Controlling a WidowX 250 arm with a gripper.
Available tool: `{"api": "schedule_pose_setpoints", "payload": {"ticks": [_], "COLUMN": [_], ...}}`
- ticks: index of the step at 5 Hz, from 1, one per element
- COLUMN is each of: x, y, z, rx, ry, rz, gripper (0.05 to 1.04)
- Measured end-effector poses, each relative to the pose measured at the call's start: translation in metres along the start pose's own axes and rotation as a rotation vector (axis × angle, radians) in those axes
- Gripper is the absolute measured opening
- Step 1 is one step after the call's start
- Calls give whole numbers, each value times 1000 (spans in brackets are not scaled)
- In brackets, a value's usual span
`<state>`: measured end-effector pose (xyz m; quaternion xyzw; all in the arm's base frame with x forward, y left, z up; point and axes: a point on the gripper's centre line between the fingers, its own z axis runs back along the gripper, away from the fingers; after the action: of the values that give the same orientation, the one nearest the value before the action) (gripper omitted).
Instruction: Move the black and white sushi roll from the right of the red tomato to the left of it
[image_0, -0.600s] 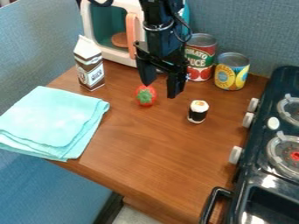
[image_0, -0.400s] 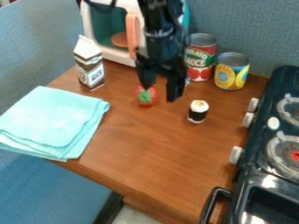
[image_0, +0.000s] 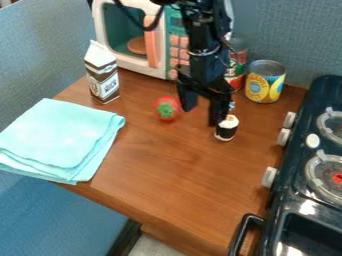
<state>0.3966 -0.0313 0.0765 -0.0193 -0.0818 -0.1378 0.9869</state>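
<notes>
Far left: a folded turquoise cloth (image_0: 57, 137), lying flat and reaching the near-left edge of the wooden counter (image_0: 180, 175). Beyond its far edge, a brown-and-white carton (image_0: 102, 75) stands upright. Right of the carton, at the back, a toy microwave (image_0: 127, 60) with a pink handle and pink buttons; the arm passes in front of its right portion.

Right of centre at the rear, a red and green can (image_0: 236, 60) stands upright, partly hidden by the arm. Immediately to its right, a yellow and blue can (image_0: 265, 82), also upright. Far right: a black toy stove (image_0: 294, 200) with pale knobs along its near left side, grey burner rings and a black handle at its lower left.

The gripper (image_0: 201, 116) points downward over the counter, fingers set wide apart, with nothing held between them. To its left, a red toy strawberry (image_0: 166, 109) with a green top rests on the counter, apart from the fingers. To its right, a black and white sushi roll (image_0: 226, 129) stands upright, just beside the right-hand finger, which overlaps its upper left edge in view; contact cannot be determined.
</notes>
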Motion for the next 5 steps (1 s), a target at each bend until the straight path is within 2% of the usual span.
{"api": "schedule_pose_setpoints", "payload": {"ticks": [1, 2, 3, 4, 5], "x": [12, 23, 31, 33, 34], "y": [-2, 1, 7, 3, -7], "z": [-2, -9, -15, -23, -25], "rx": [-23, -27, -8, -29, -63], "ry": [-7, 22, 41, 80, 79], "rz": [-19, -15, -10, -19, -22], "gripper": [1007, 1007, 1007, 1007, 1007]}}
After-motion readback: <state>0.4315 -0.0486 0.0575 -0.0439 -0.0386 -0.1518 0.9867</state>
